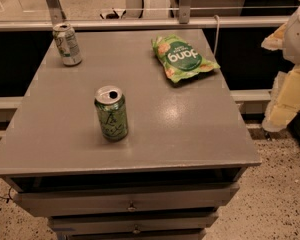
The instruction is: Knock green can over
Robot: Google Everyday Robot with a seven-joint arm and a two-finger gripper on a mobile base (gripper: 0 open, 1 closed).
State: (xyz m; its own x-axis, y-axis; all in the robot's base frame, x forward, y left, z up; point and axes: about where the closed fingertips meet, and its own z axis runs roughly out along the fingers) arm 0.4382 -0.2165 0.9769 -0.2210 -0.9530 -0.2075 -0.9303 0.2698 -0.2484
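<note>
At the far left corner of my grey worktop [190, 129] stands a whitish can [67, 44] with green marks. It is upright, and its writing is too small for me to read. Next comes the green can [111, 113], also upright, a bit left of the middle and closer to the near edge. Its silver top has a dark hole, and the dark scribbly letters on its side are hard to make out. Well apart from it, at the far right, a flat green snack bag [182, 58] lies on the worktop. Under the worktop are drawers [130, 201], cut off at the bottom. My pincer [287, 101] is off past the worktop's right edge. It looks pale and cream, and the side of my view cuts it off. It is open.
</note>
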